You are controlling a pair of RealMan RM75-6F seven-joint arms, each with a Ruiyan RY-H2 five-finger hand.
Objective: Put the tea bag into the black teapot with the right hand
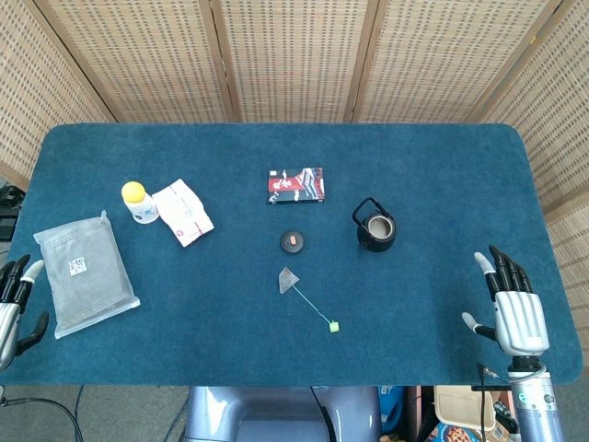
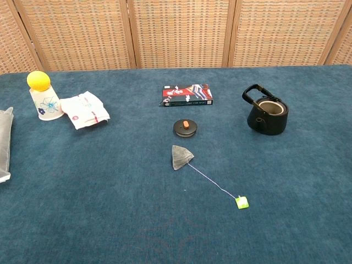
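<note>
Nothing of the job is done yet, as I judge it. The tea bag [image 1: 288, 280] lies flat near the middle of the tabletop, its string trailing toward the near edge to a small green tag [image 1: 334, 326]. The black teapot [image 1: 375, 226] stands uncovered toward the right of the middle, well apart from the bag, and its lid [image 1: 292, 240] rests on the cloth between the bag and the far edge.

My right hand [image 1: 513, 305] hovers at the near right corner of the tabletop, fingers spread and holding nothing, well away from both bag and pot. My left hand [image 1: 17, 303] sits at the near left edge, fingers also apart and empty.

All of it is left, I reckon: reach to the bag, pinch it, carry it over the pot's open mouth and drop it in.
</note>
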